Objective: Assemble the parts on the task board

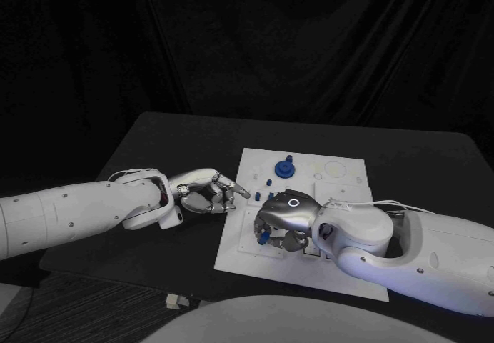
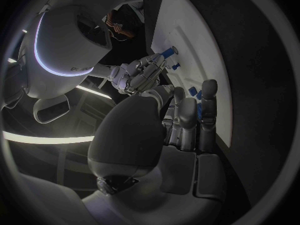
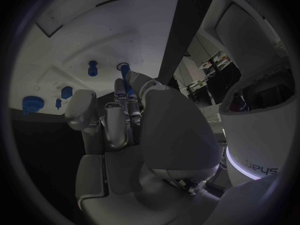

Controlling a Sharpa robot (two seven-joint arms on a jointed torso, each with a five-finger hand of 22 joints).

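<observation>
Black table (image 1: 154, 143) under dark drapes (image 1: 309, 57), white task board (image 1: 345, 275) centred, left hand (image 1: 206, 191) at nine o'clock curled on nothing, right hand (image 1: 283, 218) pinching a blue part (image 1: 263, 234).

I see a black curtain (image 1: 309, 57) hanging in folds behind the dark worktop (image 1: 175, 143). Striped grey carpet (image 1: 93, 311) covers the floor at my near left, below the worktop's edge.

blue parts (image 1: 283, 168) on white task board (image 1: 345, 275)
</observation>
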